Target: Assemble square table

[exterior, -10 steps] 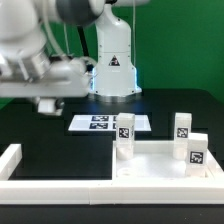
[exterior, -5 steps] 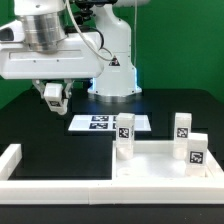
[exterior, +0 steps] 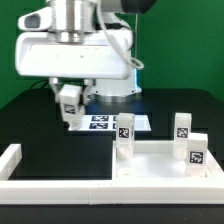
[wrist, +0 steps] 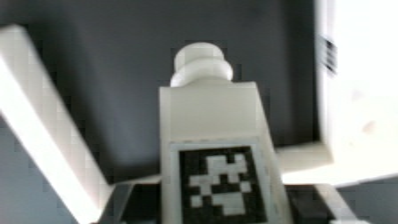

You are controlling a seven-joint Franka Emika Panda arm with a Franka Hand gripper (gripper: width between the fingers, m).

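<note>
The square table's white slab (exterior: 150,165) lies at the front right of the exterior view, with three tagged legs upright on it: one (exterior: 125,135) at its left, one (exterior: 183,127) at the back right and one (exterior: 197,150) at the right. My gripper (exterior: 68,103) hangs above the black table, left of the slab, shut on the fourth white leg (exterior: 70,97). In the wrist view this leg (wrist: 214,120) sits between the dark fingers (wrist: 134,200) of the gripper (wrist: 217,205), tag facing the camera and round peg pointing away.
The marker board (exterior: 100,122) lies on the table just below and right of the gripper. A low white border wall (exterior: 20,165) runs along the front left and shows in the wrist view (wrist: 45,130). The robot base (exterior: 115,80) stands behind.
The arm has swung from the exterior view's left toward the middle, carrying the leg with it. The slab and its three legs have not moved.
</note>
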